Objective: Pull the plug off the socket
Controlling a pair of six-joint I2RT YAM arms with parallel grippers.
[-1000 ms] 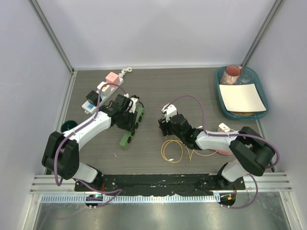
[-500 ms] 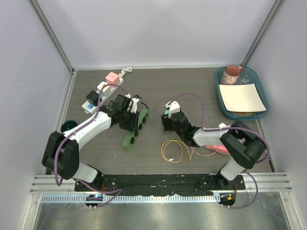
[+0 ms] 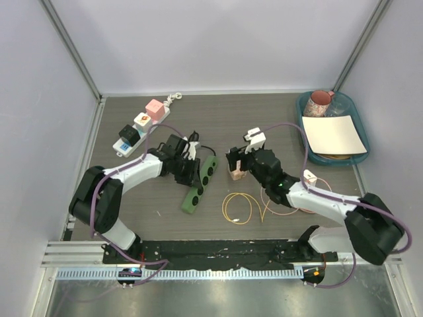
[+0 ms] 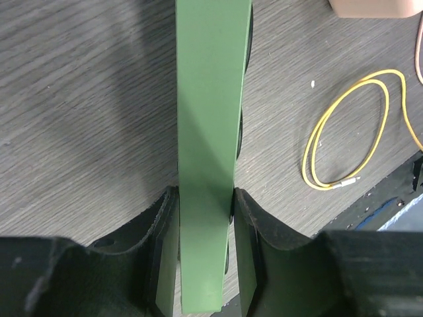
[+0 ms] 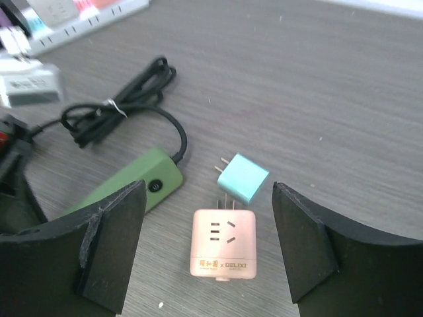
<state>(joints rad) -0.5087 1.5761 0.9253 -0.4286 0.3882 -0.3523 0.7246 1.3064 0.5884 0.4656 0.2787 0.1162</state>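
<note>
Since the pale pink square plastic plug point(image 5: 223, 243) lies flat on the grey wood-grain table point(image 5: 344, 86), clear of every socket, the pulling itself looks done and the step in hand is the release. The plug rests just beside the switch end of the long green plastic power strip point(image 5: 132, 181), with a small teal plug point(image 5: 243, 178) near its prongs; whether those two touch I cannot tell. The right gripper point(image 5: 208, 198) hovers above them with its fingers spread wide, touching neither. The left gripper point(image 4: 205, 205) is pinching the green strip across its width, jaws pressed against both long sides. By my reading, the next move calls for the right arm to lift straight up without brushing the loose plugs. The left gripper should then let go of the strip gently, so that it does not slide into them or into the coiled black cord point(image 5: 119, 105).
</note>
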